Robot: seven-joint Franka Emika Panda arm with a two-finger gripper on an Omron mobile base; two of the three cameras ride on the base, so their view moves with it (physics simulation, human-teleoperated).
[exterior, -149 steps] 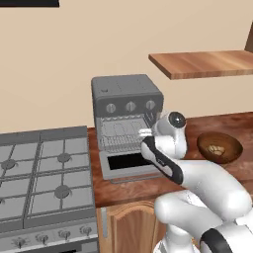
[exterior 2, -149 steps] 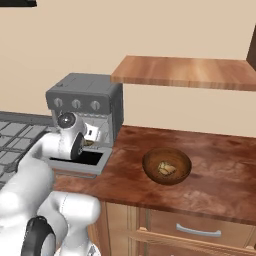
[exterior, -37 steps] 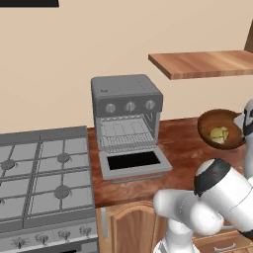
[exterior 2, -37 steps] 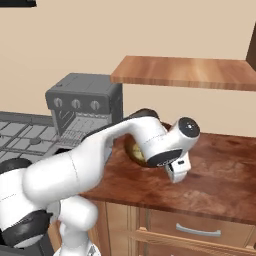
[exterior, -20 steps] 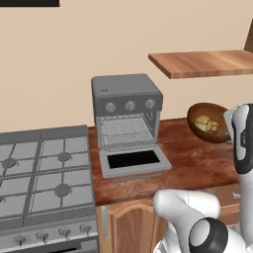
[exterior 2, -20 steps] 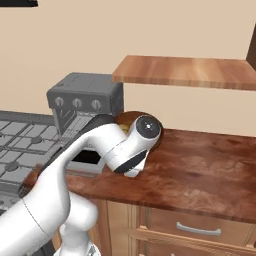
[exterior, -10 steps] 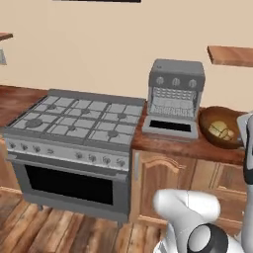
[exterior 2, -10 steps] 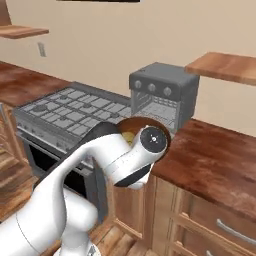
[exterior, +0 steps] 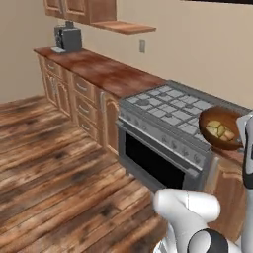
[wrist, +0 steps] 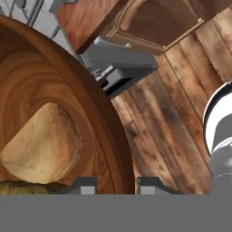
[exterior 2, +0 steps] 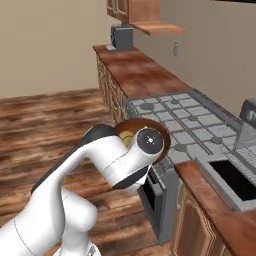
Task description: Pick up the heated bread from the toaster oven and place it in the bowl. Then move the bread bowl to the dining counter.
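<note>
Gripper (wrist: 116, 186) is clamped on the bowl (exterior: 221, 129) rim; the bowl is carried in the air, just off the front edge of the stove (exterior: 173, 118); bread (wrist: 43, 144) is seen lying inside it; the carry to the dining counter is judged under way; next, the bowl must be kept level and that counter found.

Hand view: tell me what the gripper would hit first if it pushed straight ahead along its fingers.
The gripper is already clamped on the bowl rim, so it would drive along the rim. Beyond that lies the wooden floor, though depth is unclear.
</note>
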